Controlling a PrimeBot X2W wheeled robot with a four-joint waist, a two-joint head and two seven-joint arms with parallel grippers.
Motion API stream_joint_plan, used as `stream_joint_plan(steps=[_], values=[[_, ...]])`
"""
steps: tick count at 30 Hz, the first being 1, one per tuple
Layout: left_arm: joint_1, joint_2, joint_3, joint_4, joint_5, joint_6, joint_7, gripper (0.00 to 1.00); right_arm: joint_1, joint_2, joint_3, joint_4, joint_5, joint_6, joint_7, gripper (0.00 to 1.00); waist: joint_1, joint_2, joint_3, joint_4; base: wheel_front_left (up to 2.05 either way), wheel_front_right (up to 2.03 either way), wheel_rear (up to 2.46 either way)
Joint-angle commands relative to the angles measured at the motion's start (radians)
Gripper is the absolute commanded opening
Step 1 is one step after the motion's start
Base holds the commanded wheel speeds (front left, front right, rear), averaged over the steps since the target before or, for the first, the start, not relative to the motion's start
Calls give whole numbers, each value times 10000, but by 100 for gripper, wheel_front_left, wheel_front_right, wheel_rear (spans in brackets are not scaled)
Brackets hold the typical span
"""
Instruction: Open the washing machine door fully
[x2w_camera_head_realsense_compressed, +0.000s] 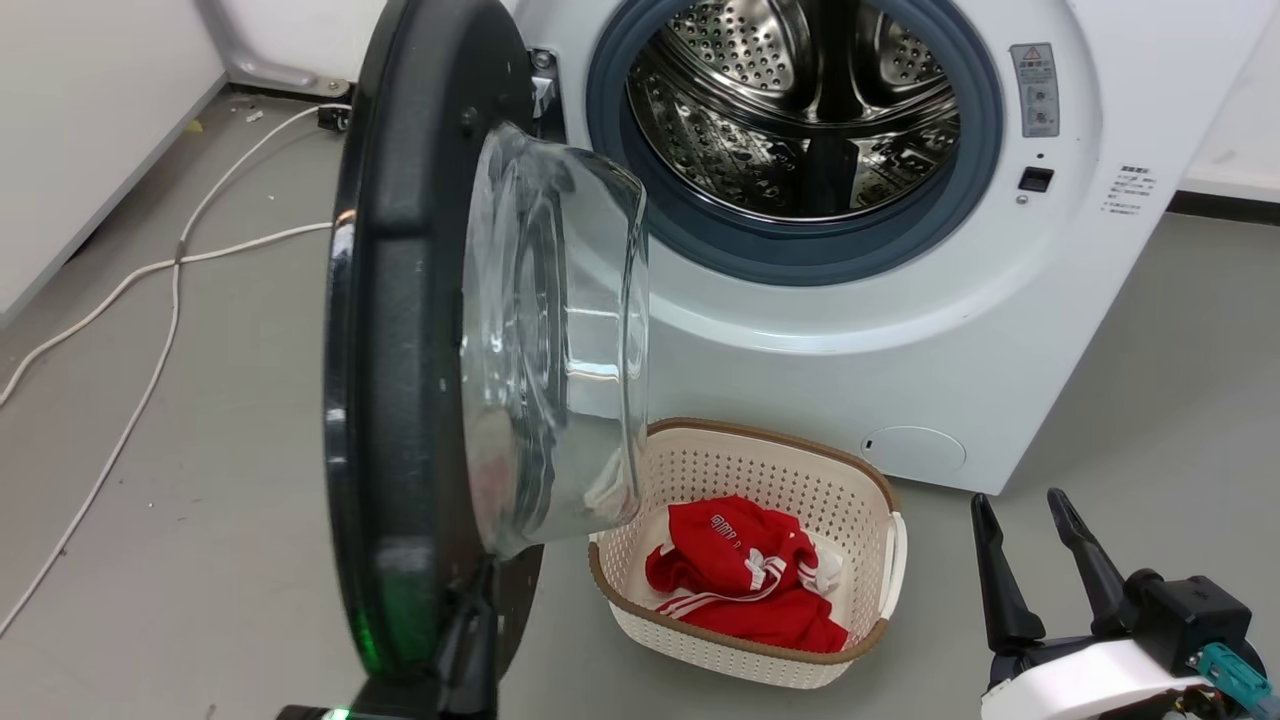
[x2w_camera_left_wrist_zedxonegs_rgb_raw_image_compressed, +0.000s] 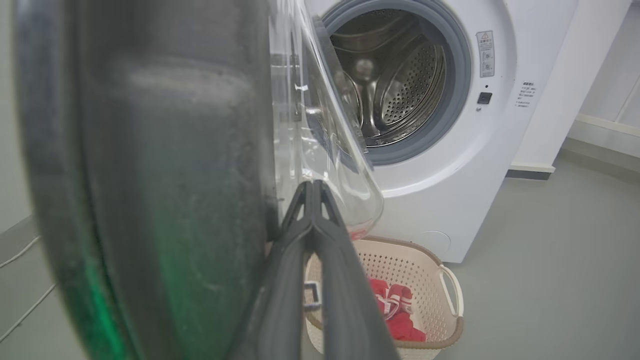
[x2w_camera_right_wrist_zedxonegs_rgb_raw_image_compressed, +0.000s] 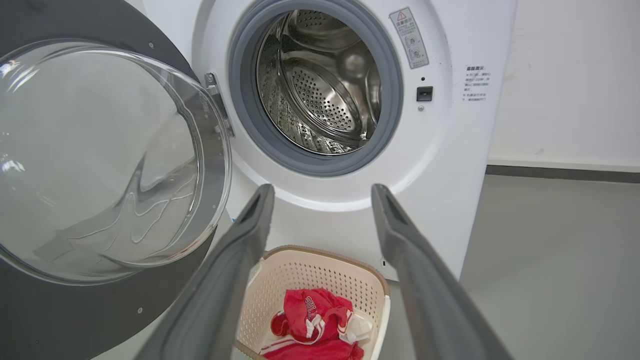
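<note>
The washing machine door (x2w_camera_head_realsense_compressed: 400, 350) stands swung out to the left, roughly square to the white washing machine (x2w_camera_head_realsense_compressed: 900, 330), its clear glass bowl (x2w_camera_head_realsense_compressed: 550, 350) facing right. The steel drum (x2w_camera_head_realsense_compressed: 800, 100) lies exposed inside the grey-blue ring. My left gripper (x2w_camera_left_wrist_zedxonegs_rgb_raw_image_compressed: 312, 186) is shut, its fingers pressed together against the door's (x2w_camera_left_wrist_zedxonegs_rgb_raw_image_compressed: 150, 175) inner face just below the bowl; it shows low in the head view as the left gripper (x2w_camera_head_realsense_compressed: 483, 595). My right gripper (x2w_camera_head_realsense_compressed: 1022, 505) hangs open and empty at the lower right, apart from the door (x2w_camera_right_wrist_zedxonegs_rgb_raw_image_compressed: 100, 310), its right gripper (x2w_camera_right_wrist_zedxonegs_rgb_raw_image_compressed: 322, 190) pointing at the machine front.
A cream basket (x2w_camera_head_realsense_compressed: 760, 432) holding a red garment (x2w_camera_head_realsense_compressed: 740, 570) sits on the floor before the machine, under the door's bowl. White cables (x2w_camera_head_realsense_compressed: 170, 290) trail across the grey floor at left. A white wall runs along the far left.
</note>
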Motion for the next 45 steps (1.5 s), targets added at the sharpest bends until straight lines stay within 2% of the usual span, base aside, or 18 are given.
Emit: stream_joint_plan(steps=[1,9,21,35,45], values=[[58,128,270,-51,5,113,26,0,0,17,7,-42,-43,-7,38,100,0,0,0,83,0,0,0],[128,408,1868,-305,-357,425,23,0,-13,17,3,-101,13,-7,61,100,0,0,97,120,0,0,0],[-687,1453,4626,386,-841,338,4,0,-296,18,-38,-277,-145,-7,258,100,0,0,533,33,0,0,0],[-2861,2945,5806,3204,-907,-807,7,0,-714,17,7,-688,-443,-7,582,100,0,0,1370,43,0,0,0],[-3520,3319,6268,4461,-620,-1407,10,0,-788,17,104,-585,-383,-5,553,100,0,0,1349,-115,0,0,0]])
